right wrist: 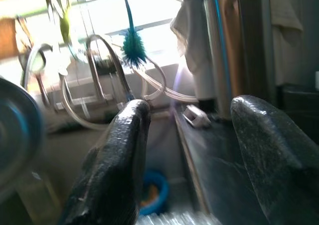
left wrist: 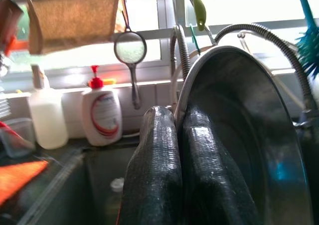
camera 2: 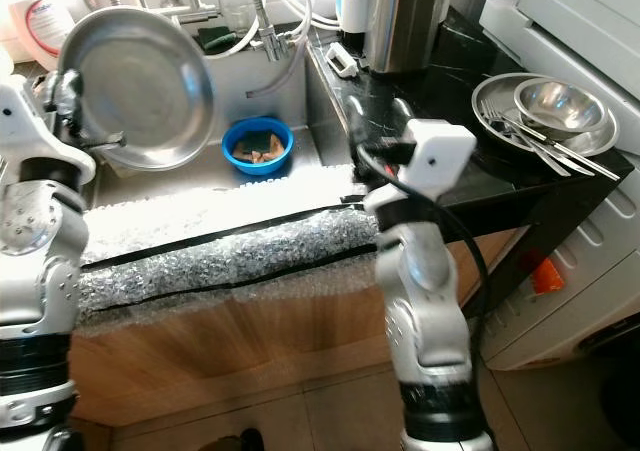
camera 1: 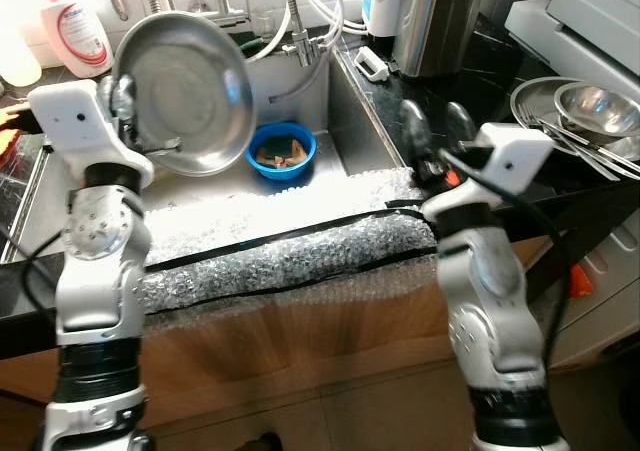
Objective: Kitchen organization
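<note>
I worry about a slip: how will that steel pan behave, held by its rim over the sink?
The steel pan looks smooth and shiny, so probably slippery. The left tool pinches only its rim, so the wide pan may swing or pivot. It looks rigid; a drop into the sink would likely just clatter.

Legible text: none that you can read. The white plastic pump bottle with the red cap, standing by the window ledge beside the sink, carries a red-and-blue printed label, but its lettering is too blurred to make out in either the head views or the left wrist view. You will find no other labels, numbers or signs.
</note>
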You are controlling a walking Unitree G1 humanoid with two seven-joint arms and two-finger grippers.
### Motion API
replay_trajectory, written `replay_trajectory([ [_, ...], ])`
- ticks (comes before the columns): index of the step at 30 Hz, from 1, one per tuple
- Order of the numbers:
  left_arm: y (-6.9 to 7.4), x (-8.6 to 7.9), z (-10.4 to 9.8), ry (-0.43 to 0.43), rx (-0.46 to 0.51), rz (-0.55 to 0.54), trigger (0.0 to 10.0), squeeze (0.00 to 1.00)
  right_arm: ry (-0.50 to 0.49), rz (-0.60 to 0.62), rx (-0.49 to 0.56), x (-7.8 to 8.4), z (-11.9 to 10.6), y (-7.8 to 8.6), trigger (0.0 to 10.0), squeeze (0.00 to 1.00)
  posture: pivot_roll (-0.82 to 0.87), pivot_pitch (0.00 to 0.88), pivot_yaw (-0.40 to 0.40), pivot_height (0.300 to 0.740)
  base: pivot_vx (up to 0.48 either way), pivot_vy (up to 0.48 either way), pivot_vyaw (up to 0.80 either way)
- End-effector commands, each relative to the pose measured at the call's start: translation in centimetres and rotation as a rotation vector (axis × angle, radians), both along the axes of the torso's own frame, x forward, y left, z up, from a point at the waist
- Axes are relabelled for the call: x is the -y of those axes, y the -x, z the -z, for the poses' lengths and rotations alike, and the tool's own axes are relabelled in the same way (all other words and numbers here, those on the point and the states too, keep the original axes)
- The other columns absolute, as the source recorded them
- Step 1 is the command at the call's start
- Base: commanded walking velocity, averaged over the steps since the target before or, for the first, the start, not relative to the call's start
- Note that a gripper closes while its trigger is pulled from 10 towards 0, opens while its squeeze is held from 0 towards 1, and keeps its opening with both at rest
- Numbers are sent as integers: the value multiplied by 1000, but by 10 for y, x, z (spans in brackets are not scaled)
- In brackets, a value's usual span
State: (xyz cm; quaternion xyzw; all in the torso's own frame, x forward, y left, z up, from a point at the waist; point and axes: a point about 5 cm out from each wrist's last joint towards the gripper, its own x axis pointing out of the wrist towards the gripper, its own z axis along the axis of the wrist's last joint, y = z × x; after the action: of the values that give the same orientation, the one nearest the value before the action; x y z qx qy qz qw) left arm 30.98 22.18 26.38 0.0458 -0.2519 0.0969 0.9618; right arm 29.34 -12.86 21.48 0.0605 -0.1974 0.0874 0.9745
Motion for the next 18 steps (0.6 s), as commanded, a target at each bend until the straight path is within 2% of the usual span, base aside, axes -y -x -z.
replay_trajectory([
  [1, 1, -3, 2, -57, 3, -18, 10000, 0, 32, -10, 21, -3, -4, 8, 10000, 0, -73, 130, 44, 740, 0, 0, 0],
  [3, 0, -9, 8, -51, -9, -57, 10000, 0, 69, 16, -6, 3, 5, 21, 10000, 0, -80, 130, 45, 740, 0, 0, 0],
  [5, -1, -11, 10, -46, -12, -67, 10000, 0, 75, 25, -16, 5, 8, 23, 10000, 0, -80, 130, 45, 740, 0, 0, 0],
  [6, -3, -12, 12, -17, -15, -81, 10000, 0, 87, 35, -26, 6, 9, 29, 10000, 0, -88, 130, 47, 740, 0, 0, 0],
  [11, -8, -12, 18, -8, -24, -111, 10000, 0, 110, 30, -47, 5, 15, 45, 10000, 0, -93, 126, 47, 740, 0, 0, 0],
  [18, -17, -26, 39, 20, -113, -165, 10000, 0, 116, 38, -104, 5, 26, 54, 10000, 0, -94, 110, 55, 740, 0, 0, 0],
])
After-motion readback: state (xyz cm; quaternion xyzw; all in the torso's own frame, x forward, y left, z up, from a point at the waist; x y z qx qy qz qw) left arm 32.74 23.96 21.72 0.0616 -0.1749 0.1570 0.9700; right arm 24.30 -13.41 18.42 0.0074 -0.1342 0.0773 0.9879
